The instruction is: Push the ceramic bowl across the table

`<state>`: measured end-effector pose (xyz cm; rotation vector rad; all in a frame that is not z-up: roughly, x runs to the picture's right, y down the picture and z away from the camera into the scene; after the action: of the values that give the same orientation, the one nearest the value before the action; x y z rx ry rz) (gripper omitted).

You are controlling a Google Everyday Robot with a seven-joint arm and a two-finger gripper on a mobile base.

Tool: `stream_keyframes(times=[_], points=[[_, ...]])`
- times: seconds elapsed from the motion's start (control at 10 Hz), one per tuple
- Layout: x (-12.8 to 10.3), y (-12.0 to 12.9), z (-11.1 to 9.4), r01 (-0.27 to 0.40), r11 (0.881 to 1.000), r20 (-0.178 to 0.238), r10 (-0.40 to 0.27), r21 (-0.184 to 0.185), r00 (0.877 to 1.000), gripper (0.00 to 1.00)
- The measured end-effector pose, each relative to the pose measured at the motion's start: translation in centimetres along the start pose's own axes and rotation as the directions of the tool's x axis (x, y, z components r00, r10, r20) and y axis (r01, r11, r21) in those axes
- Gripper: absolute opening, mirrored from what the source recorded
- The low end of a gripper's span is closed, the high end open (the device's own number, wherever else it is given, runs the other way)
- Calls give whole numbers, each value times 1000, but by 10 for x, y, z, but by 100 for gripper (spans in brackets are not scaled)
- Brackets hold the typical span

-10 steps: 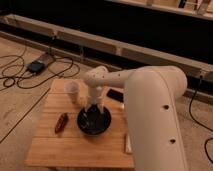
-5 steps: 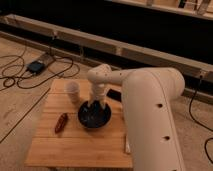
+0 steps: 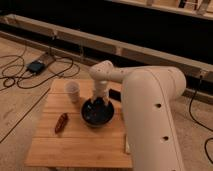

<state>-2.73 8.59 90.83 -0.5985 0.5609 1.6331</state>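
Note:
The ceramic bowl (image 3: 96, 114) is round and glossy black. It sits near the middle of the table (image 3: 75, 145), a small square one with a light wooden plank top. My gripper (image 3: 99, 101) comes down from the white arm and sits at the bowl's far rim, reaching into the bowl. The fingers show below the wrist.
A small pale cup (image 3: 73, 92) stands at the table's far left, close to the bowl. A small reddish-brown object (image 3: 61, 122) lies on the left side. My bulky white arm (image 3: 150, 120) covers the table's right side. Cables and a dark box (image 3: 36, 66) lie on the floor at left.
The bowl and gripper have shifted slightly toward the far side of the table. The cup and the reddish object have not moved.

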Motion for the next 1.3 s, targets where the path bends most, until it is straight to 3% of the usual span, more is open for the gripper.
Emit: stream_keyframes(times=[0.7, 1.3], points=[[-47, -17, -12, 3, 999, 62, -6, 49, 998, 65], [-75, -23, -24, 0, 999, 93, -5, 55, 996, 65]])
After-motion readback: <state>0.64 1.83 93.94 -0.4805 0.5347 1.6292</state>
